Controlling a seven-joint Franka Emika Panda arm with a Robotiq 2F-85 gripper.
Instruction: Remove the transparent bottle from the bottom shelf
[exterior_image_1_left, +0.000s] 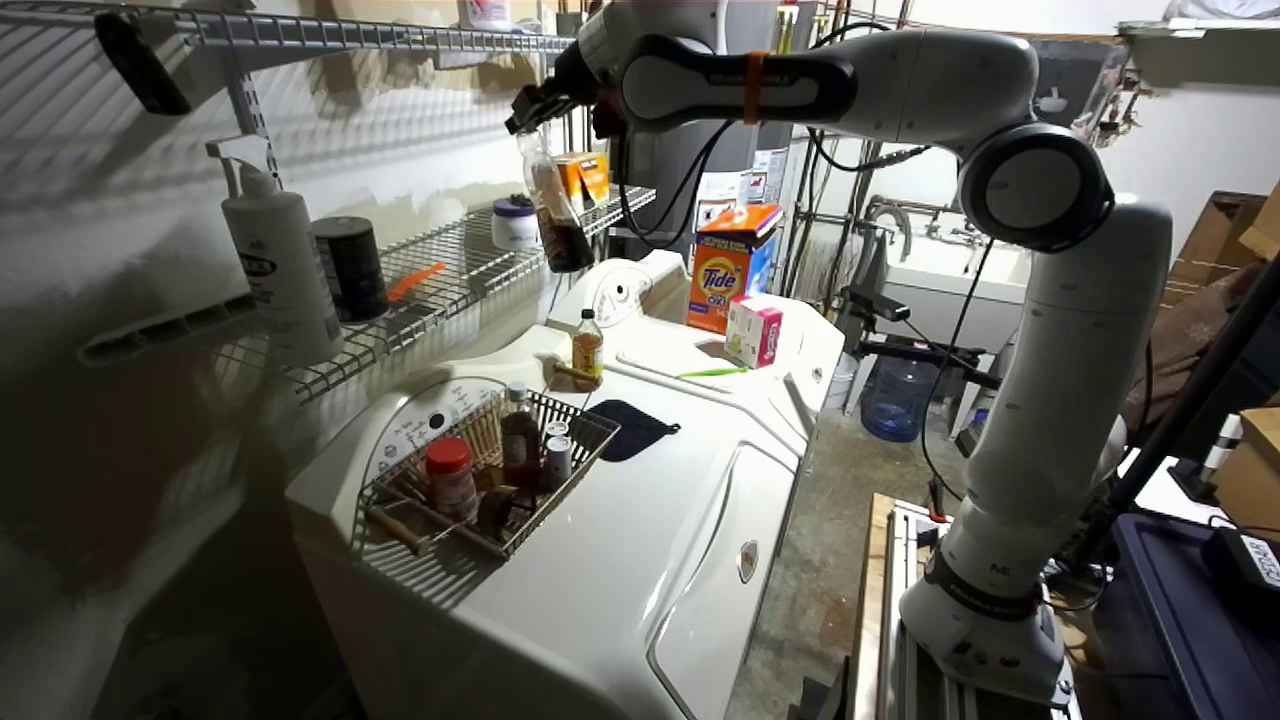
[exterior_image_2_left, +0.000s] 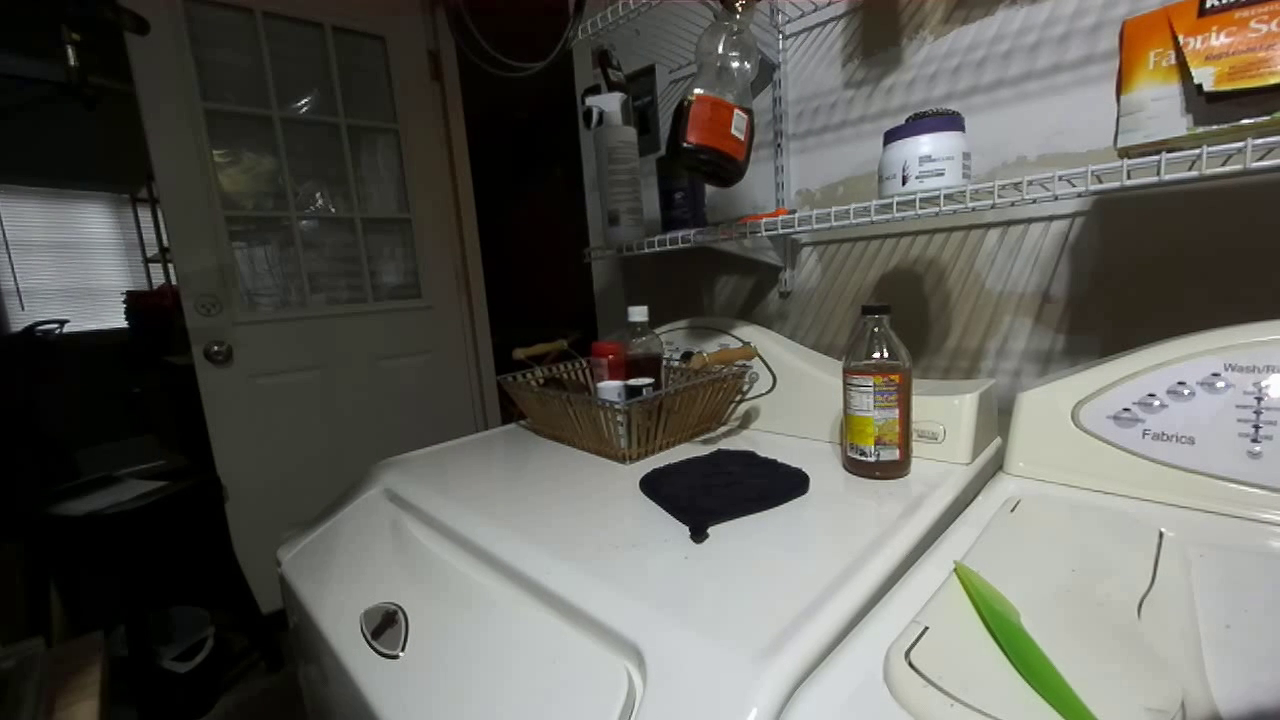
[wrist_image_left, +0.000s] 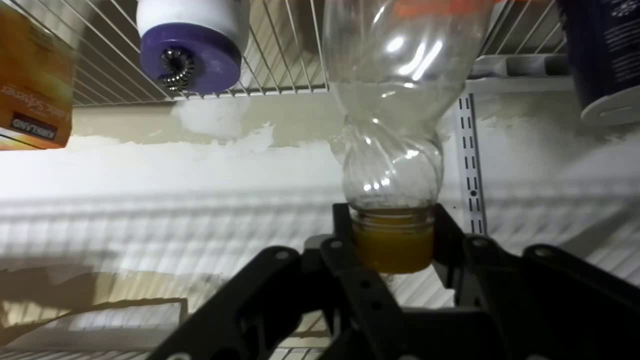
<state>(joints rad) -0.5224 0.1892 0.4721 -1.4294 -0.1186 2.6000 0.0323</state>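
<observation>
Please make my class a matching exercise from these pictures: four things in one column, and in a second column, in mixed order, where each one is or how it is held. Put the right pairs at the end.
Things
1. The transparent bottle
2. The tub with a purple lid
3. The jar with a red lid
4. The dark pad

Places and states
A. Inside the basket
B. Tilted, gripped at its top end by the gripper
C. Lying flat on the white machine
D. Standing on the bottom shelf

Right pairs: 1-B; 2-D; 3-A; 4-C
</observation>
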